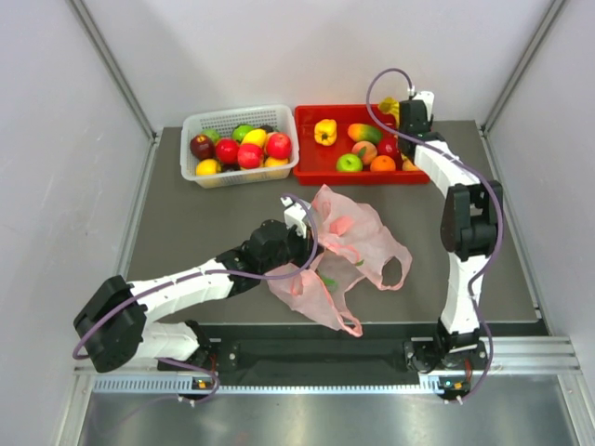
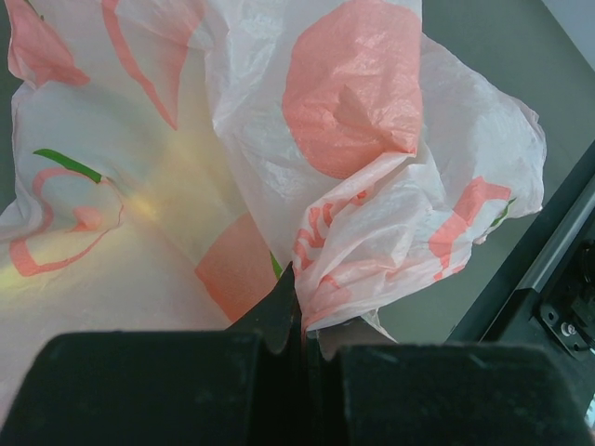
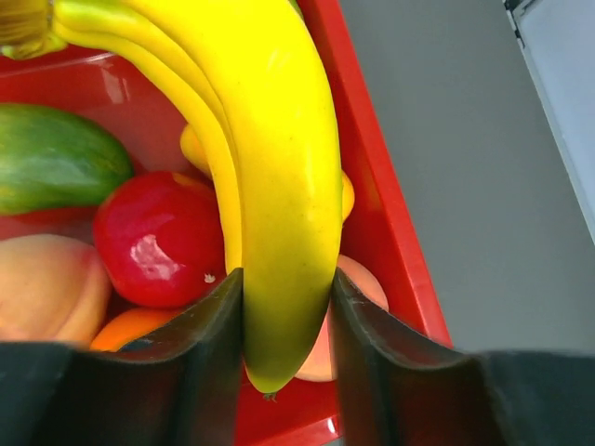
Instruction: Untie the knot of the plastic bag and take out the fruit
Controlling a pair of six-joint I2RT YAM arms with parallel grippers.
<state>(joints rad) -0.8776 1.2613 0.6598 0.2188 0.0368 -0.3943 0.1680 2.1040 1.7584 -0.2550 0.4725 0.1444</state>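
**Knot undone, banana bunch over the tray, bag empty**

From above, we see the plastic bag [image 1: 358,243] crumpled on the worktop [image 1: 186,223], just toward 6 o'clock from the middle. Its two loop handles lie apart, one at the bag's 4 o'clock and one at its 6 o'clock. We find no knot between them, so we judge the untying done. The left claw [image 1: 299,219] sits at the bag's 10 o'clock edge. The right claw [image 1: 410,104] is well apart from the bag, at the worktop's 1 o'clock, over the far corner of the red tray [image 1: 321,175], with the banana bunch [image 1: 389,107] in it. Several fruits lie in the tray, and a white basket [image 1: 186,149] of fruit stands just beside it at 11 o'clock. Green print shows on the limp plastic, and we judge that no fruit is inside.

At the left wrist, the claw is shut tight on a fold of the bag, the thin plastic pinched between its fingers. A green streak shows at 9 o'clock. We judge the pink patches to be print.

At the right wrist, the claw grips the banana bunch, a finger pressed on each side. Below it in the tray lie a red fruit [image 3: 158,237], a peach [image 3: 46,288] and a green fruit [image 3: 56,158]. We cannot tell whether the bunch touches them. What remains, as we judge it, is letting the bunch go.
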